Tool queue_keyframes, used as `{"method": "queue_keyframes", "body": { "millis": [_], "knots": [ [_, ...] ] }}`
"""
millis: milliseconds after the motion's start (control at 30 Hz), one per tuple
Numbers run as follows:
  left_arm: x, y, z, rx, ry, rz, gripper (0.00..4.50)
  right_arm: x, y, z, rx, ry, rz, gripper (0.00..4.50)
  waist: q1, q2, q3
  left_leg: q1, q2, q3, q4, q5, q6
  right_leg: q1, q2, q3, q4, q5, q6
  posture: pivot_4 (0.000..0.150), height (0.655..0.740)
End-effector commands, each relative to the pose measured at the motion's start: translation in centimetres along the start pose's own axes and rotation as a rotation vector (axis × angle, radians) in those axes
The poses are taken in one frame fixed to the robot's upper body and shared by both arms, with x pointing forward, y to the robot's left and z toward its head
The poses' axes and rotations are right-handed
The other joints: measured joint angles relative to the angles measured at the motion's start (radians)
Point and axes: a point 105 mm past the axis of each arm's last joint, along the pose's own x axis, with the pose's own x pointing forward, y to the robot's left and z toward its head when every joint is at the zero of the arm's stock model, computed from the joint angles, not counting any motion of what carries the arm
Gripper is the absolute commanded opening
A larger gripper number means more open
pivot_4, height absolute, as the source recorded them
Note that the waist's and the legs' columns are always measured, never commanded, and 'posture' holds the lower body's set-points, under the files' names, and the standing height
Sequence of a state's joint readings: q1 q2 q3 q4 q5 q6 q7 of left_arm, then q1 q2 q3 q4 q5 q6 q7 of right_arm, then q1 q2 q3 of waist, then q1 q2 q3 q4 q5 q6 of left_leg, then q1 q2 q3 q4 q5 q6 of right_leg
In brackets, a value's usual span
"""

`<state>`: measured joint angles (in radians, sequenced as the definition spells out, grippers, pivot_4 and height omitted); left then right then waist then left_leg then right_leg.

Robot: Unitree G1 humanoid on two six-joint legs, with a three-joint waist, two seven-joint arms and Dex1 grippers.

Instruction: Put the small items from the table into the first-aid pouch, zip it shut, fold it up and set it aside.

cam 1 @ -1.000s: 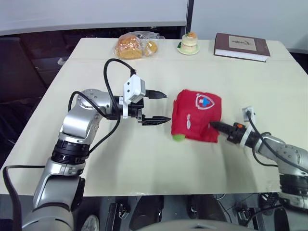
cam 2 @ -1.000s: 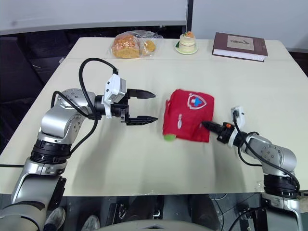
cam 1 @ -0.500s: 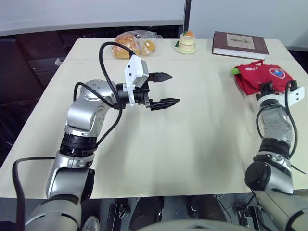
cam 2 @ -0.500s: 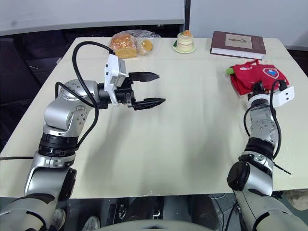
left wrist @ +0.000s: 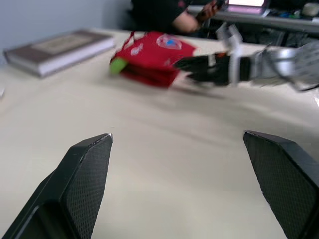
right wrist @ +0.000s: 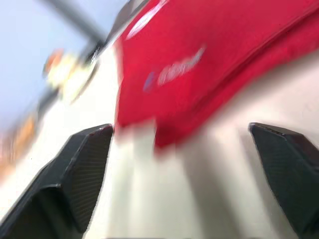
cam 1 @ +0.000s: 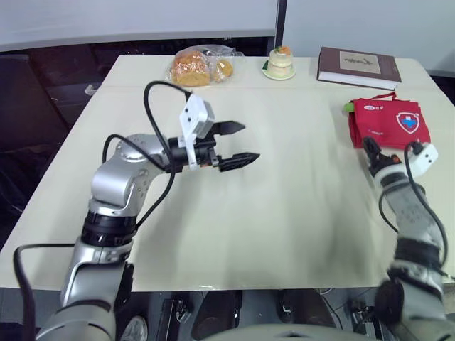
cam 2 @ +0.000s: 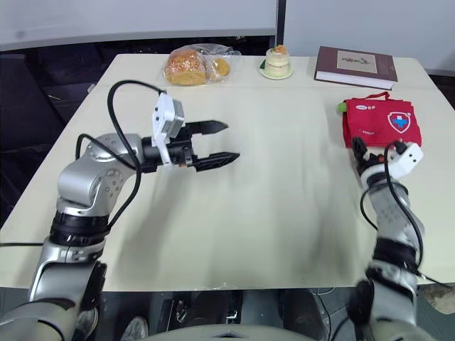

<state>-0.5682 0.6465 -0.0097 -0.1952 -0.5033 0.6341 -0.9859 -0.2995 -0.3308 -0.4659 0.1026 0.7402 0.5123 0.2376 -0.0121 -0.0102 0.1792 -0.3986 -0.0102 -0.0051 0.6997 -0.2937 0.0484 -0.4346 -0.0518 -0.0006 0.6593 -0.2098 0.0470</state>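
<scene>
My left gripper (cam 1: pixel 250 141) hangs above the middle-left of the table (cam 1: pixel 284 206) with its two fingers spread apart and nothing between them. It is well apart from the first-aid pouch (cam 1: pixel 387 122).

The pouch lies flat near the right edge of the table, red, folded into a compact packet, its white shield badge with the cross facing up. A small green bit (cam 1: pixel 348 106) pokes out at its far corner, on the side towards the table's middle (what it is I cannot make out).

My right gripper (cam 1: pixel 384 153) sits just on the near side of the pouch, pointing at it. Its fingers are wide apart and hold nothing. In my right wrist view the red fabric lies just ahead, between the two pads (right wrist: pixel 82 169). One fingertip is right at the pouch's near edge, and I cannot tell whether it touches.

Along the far edge of the table are a brown book (cam 1: pixel 359 67) beyond the pouch, a small cake on a plate (cam 1: pixel 279 62), and a clear bag of bread (cam 1: pixel 201 67)
</scene>
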Motion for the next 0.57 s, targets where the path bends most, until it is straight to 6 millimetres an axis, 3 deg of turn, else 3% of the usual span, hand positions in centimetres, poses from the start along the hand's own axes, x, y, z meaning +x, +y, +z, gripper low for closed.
{"method": "queue_keyframes", "body": {
  "millis": [33,167,300,433,567],
  "knots": [
    [-1.6,-0.5,-0.3,-0.002,0.001,0.025,4.50,-3.1,3.4,2.2,-0.281,-0.032,0.256,4.48,-0.002,0.000,0.000,0.001,0.000,0.001,0.000,0.000,0.000,0.000,0.000,-0.001,0.000,0.000,0.000,0.150,0.7289],
    [-3.8,-0.7,-2.4,-0.122,-0.047,0.089,4.50,-7.5,4.3,1.6,-0.567,0.048,0.453,4.48,-0.002,0.003,0.000,0.003,0.002,0.001,0.000,0.000,0.000,0.001,0.002,-0.001,-0.001,0.000,0.000,0.150,0.7289],
    [-5.4,-2.1,-6.5,-0.140,0.055,0.147,4.50,-11.5,2.6,1.8,-0.726,0.154,0.549,4.48,0.001,0.001,0.000,0.004,0.003,0.001,0.000,0.000,0.000,0.003,0.003,-0.001,-0.002,0.000,0.000,0.150,0.7289],
    [-6.6,-2.7,-8.4,-0.151,0.095,0.203,4.50,-13.3,1.4,2.0,-0.820,0.216,0.591,4.48,0.009,0.001,0.000,0.004,0.003,0.001,0.001,0.000,0.000,0.004,0.001,-0.001,-0.003,0.000,0.000,0.150,0.7289],
    [-7.2,-3.6,-9.2,-0.154,0.122,0.194,4.50,-13.8,1.4,3.8,-0.850,0.202,0.607,4.48,0.015,0.001,0.000,0.004,0.003,0.001,0.001,0.000,0.000,0.004,-0.001,-0.002,-0.003,-0.002,-0.004,0.150,0.7289]
  ]
}}
